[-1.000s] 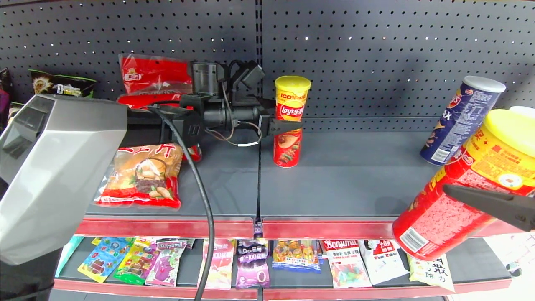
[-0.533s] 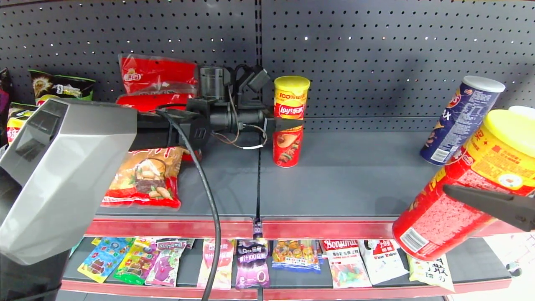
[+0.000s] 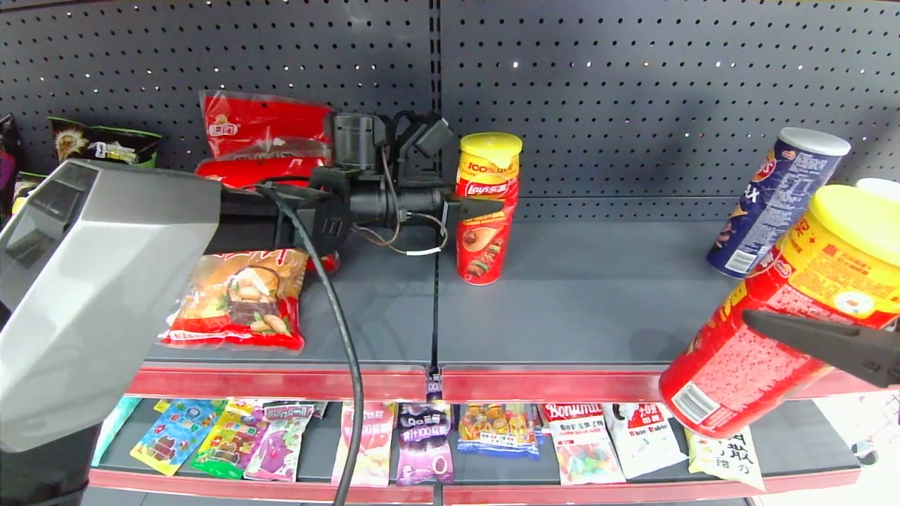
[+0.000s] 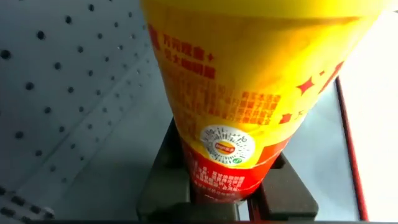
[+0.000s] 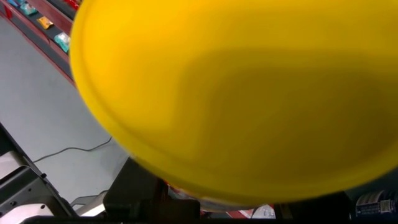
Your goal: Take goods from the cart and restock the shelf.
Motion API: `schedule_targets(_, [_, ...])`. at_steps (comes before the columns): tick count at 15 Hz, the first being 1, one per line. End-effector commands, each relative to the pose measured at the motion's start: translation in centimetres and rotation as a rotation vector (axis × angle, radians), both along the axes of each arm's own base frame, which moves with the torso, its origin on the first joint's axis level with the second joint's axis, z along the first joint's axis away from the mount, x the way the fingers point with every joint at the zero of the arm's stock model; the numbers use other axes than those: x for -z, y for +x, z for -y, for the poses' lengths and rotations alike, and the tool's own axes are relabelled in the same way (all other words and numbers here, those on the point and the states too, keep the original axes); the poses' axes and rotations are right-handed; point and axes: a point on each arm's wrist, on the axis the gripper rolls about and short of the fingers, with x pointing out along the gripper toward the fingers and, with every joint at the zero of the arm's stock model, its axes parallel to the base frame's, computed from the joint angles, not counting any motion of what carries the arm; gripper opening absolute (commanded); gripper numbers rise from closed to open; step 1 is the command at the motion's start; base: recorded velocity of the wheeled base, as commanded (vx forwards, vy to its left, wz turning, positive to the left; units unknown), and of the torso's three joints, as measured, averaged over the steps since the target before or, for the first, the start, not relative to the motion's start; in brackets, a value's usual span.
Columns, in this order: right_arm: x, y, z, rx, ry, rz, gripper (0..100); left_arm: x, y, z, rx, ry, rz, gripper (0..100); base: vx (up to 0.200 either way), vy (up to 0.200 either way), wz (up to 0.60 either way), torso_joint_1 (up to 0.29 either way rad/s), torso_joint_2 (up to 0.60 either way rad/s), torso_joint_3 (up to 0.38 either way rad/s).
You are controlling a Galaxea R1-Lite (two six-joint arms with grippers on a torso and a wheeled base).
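Left gripper [image 3: 485, 208] pinches the slim red-and-yellow cardboard crisp tube [image 3: 482, 256] mid-body, near the grey shelf [image 3: 598, 302] back edge (light, slick, dentable, I'd say); right gripper [image 3: 780, 327] clamps a second yellow-lidded tube [image 3: 830, 260].

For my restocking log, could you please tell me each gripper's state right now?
Left gripper: closed on the tilted chip can at the shelf.
Right gripper: closed on the second chip can, held before the shelf.

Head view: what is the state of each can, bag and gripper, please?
small can, gripped, slightly tilted
left gripper, shut on the small can
big can, gripped, strongly tilted
right gripper, shut on the big can
blue can, free, upright
peanut bag, lying flat on the shelf
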Motion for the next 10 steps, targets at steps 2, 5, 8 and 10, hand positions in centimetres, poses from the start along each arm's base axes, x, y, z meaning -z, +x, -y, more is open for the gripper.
schedule_targets(2, [-0.3, 0.6, -0.2, -0.001, -0.001, -0.002, 0, -1.4, -3.4, -0.9, 0.015, 0.015, -0.034, 0, 0.000, 0.000, 0.00, 0.000, 0.00, 0.000])
schedule_targets(5, [-0.2, 0.7, -0.3, -0.002, -0.002, -0.009, 0, -1.4, -6.4, -1.4, 0.040, 0.026, -0.054, 0, 0.000, 0.000, 0.00, 0.000, 0.00, 0.000])
schedule_targets(8, [-0.1, 0.9, -0.4, -0.004, -0.005, -0.015, 0, -0.7, -7.9, -1.7, 0.050, 0.029, -0.062, 0, 0.000, 0.000, 0.00, 0.000, 0.00, 0.000])
schedule_targets(10, [0.0, 1.0, -0.4, -0.004, -0.006, -0.022, 0, -0.3, -8.3, -1.4, 0.061, 0.031, -0.065, 0, 0.000, 0.000, 0.00, 0.000, 0.00, 0.000])
